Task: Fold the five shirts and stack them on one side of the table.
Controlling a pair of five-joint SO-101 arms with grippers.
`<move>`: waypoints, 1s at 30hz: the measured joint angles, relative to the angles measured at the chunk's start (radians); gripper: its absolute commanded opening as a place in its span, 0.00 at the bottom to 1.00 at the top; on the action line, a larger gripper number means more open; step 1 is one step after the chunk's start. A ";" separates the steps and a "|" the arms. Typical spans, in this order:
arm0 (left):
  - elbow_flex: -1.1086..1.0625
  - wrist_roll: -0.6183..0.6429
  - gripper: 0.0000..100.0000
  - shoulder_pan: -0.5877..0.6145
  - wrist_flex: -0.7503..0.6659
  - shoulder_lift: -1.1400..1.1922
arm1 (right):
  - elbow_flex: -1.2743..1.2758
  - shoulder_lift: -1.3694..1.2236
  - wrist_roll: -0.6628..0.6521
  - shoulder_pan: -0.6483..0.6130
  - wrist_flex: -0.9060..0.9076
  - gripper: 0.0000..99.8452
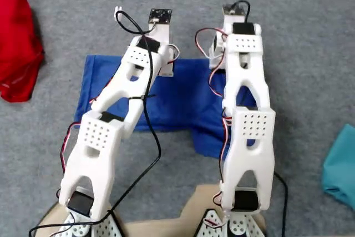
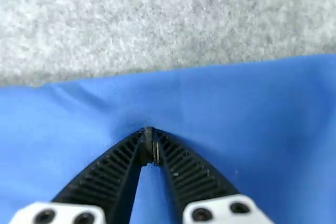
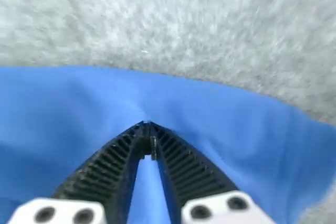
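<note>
A blue shirt [image 1: 183, 95] lies spread on the grey table in the middle of the high view, under both arms. My left gripper [image 2: 148, 139] is shut, its tips pinching the blue shirt [image 2: 236, 108] close to its far edge. My right gripper [image 3: 148, 132] is shut too, pinching the blue shirt [image 3: 63, 103] near the same far edge. A red shirt [image 1: 16, 43] lies bunched at the table's left edge. A teal shirt [image 1: 339, 167] sits at the right edge.
The grey felt table [image 1: 310, 43] stretches bare beyond the blue shirt's far edge. Cables [image 1: 145, 104] hang along both white arms, whose bases stand at the near edge.
</note>
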State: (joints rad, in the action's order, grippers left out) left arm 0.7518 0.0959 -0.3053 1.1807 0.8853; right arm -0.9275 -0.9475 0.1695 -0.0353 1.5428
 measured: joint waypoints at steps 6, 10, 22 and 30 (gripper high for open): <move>0.178 0.000 0.02 0.015 0.043 0.123 | -0.121 -0.025 -0.041 0.017 0.057 0.01; 0.265 0.000 0.02 0.035 0.086 0.166 | -0.149 -0.046 -0.071 0.017 0.097 0.01; 0.342 0.002 0.02 0.063 0.086 0.219 | -0.311 -0.287 -0.080 0.037 0.009 0.01; 0.342 0.002 0.02 0.077 0.029 0.221 | -0.545 -0.402 -0.080 0.037 -0.012 0.01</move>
State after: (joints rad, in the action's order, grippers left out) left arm 1.0940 0.0974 -0.2286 1.2098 1.1063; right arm -1.4722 -1.3495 0.0898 0.0015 1.5305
